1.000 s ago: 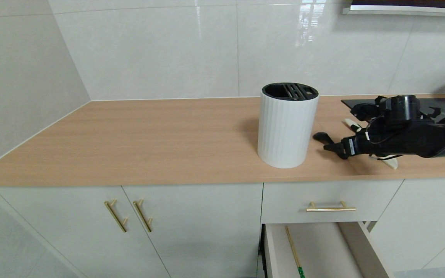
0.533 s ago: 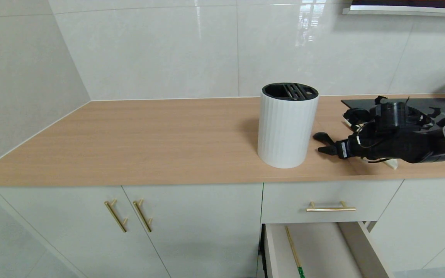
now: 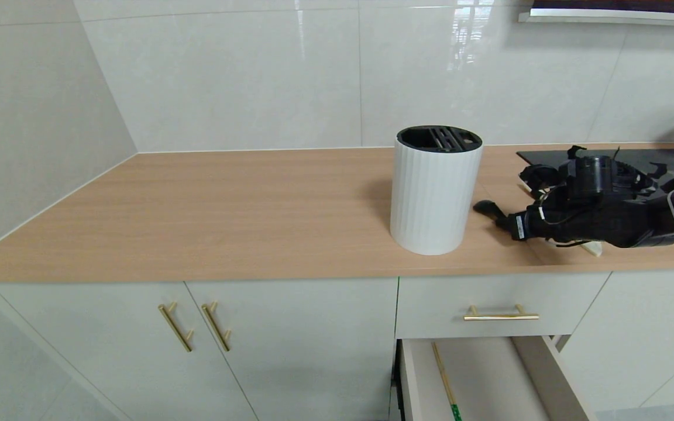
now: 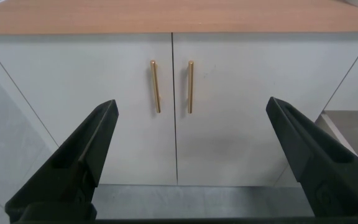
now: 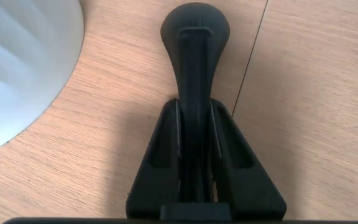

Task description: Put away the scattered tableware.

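A black utensil handle point(image 3: 485, 206) lies on the wooden counter point(image 3: 255, 204), just right of the white ribbed holder point(image 3: 434, 193) with a black slotted top. My right gripper point(image 3: 502, 220) is low over the counter and shut on that handle; in the right wrist view the handle point(image 5: 194, 37) runs out from between the closed fingers point(image 5: 164, 134) of the right gripper point(image 5: 194, 115). A white piece point(image 3: 593, 248) pokes out beneath the right arm. My left gripper point(image 4: 191, 155) stands open with nothing in it, facing the cabinet doors point(image 4: 173, 124).
A black cooktop point(image 3: 653, 156) sits at the counter's back right. Below the counter a drawer point(image 3: 483, 374) is pulled out, with a wooden chopstick point(image 3: 443, 374) inside. The shut drawer above has a brass handle point(image 3: 501, 316). Left of the holder the counter is bare.
My right arm has sunk a little and its fingers have come onto the black handle. The arm now hides more of a white utensil that showed behind it before.
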Available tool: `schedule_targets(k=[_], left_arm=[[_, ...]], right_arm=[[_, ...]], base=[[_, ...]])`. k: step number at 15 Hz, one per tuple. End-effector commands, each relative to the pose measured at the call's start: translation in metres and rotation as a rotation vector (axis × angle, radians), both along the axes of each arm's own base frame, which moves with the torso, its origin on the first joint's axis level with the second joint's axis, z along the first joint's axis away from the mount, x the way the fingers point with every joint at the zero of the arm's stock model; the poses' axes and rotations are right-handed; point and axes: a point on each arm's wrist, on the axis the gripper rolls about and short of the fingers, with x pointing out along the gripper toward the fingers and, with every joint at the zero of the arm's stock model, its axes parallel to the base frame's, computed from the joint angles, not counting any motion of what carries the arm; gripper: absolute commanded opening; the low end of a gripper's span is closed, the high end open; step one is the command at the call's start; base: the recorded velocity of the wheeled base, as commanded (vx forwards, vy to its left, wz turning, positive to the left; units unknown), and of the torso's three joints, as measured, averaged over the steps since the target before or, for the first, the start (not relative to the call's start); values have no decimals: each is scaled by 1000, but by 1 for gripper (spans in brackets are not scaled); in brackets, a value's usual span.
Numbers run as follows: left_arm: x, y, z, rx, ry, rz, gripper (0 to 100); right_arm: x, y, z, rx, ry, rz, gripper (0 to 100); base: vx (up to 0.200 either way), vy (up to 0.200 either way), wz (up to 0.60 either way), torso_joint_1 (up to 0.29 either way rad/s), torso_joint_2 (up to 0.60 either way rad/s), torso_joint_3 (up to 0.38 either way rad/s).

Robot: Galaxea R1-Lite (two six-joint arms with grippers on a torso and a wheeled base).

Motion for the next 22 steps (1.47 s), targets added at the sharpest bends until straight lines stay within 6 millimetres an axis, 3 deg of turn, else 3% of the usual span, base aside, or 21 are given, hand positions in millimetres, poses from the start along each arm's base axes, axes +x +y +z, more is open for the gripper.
schedule_targets(k=[1,3,5,8,9,10,12,13,18,22], left_arm=[[0,0,0,-1,0,1,100],[0,0,0,-1,0,1,100],[0,0,0,-1,0,1,100],[0,0,0,-1,0,1,100],[0,0,0,-1,0,1,100],[0,0,0,-1,0,1,100],[0,0,0,-1,0,1,100],[0,0,0,-1,0,1,100],[0,0,0,-1,0,1,100],[0,0,0,-1,0,1,100]], right_arm=[[-5,-1,13,1,-19,-61,0],[-18,-3,38,46,-35,-158,0],[-60,-6,74,117,29,-255,0],[-112,-9,92,165,64,-308,0],[-143,-10,92,180,73,-312,0],[-154,-11,91,179,77,-312,0],[-198,-10,85,179,82,-298,0],[-210,-9,83,179,86,-291,0],[-248,3,55,153,160,-214,0],[-253,4,42,102,149,-172,0]], base=[[0,0,0,0,0,0],[0,0,0,0,0,0],[0,0,0,0,0,0],[0,0,0,0,0,0],[0,0,0,0,0,0],[0,0,0,0,0,0],[0,0,0,0,0,0],[0,0,0,0,0,0],[0,0,0,0,0,0],[0,0,0,-134,334,198]])
